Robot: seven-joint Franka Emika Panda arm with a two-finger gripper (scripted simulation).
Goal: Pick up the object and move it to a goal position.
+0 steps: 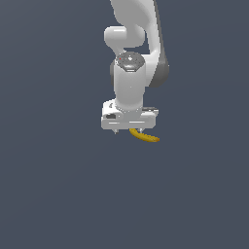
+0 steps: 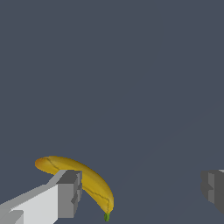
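The object, a small curved yellow banana (image 1: pixel 144 136), lies on the flat grey surface just under the white hand, sticking out toward the exterior view's right. My gripper (image 1: pixel 129 130) hangs straight down, low over it. In the wrist view the banana (image 2: pixel 89 179) has a green stem end and runs behind one grey finger (image 2: pixel 70 192). The other finger (image 2: pixel 213 187) is far off across a wide gap. My gripper (image 2: pixel 141 189) is open and holds nothing. The banana sits at one side of the gap, not in its middle. I cannot tell if the finger touches it.
Plain dark grey floor (image 1: pixel 58 185) all around. The white arm (image 1: pixel 130 73) rises above the hand. No goal marker shows.
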